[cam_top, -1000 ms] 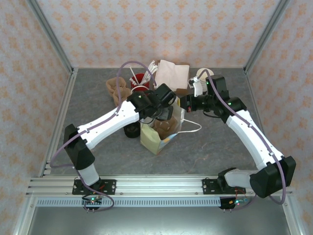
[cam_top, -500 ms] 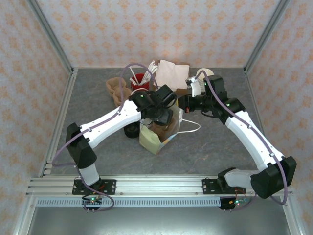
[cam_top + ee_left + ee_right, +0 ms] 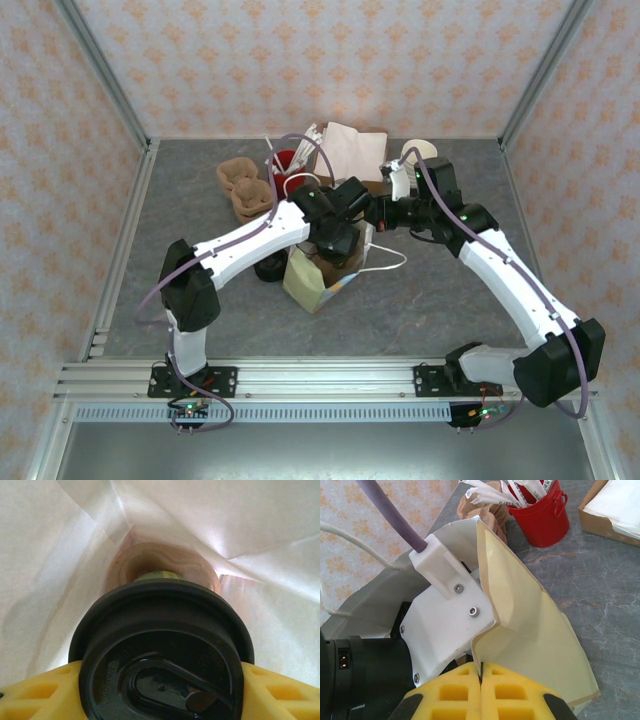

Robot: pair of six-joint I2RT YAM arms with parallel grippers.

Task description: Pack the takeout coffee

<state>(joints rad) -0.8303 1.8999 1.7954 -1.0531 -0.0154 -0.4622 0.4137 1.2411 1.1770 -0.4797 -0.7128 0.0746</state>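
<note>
- Takeout coffee [image 3: 162, 650]: upright, its round black lid [image 3: 200, 630] pressed on, with a sliver of olive-green wall showing beyond.
- It sits inside the white paper bag [image 3: 260, 535], clamped between the left tool's [image 3: 161, 680] yellow pads [image 3: 280, 690].

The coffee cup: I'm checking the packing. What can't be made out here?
- Wall of the cup: left wrist view, hidden behind its lid; an olive sliver shows.
- Whether the cup rests on the bag bottom: same view, lid blocks it.
- Top view: left arm covers the cup inside the bag.

cup [image 3: 156, 575] mostly hidden under lid [image 3: 161, 645]; left fingers [image 3: 35, 696] cropped at bottom edge
</note>
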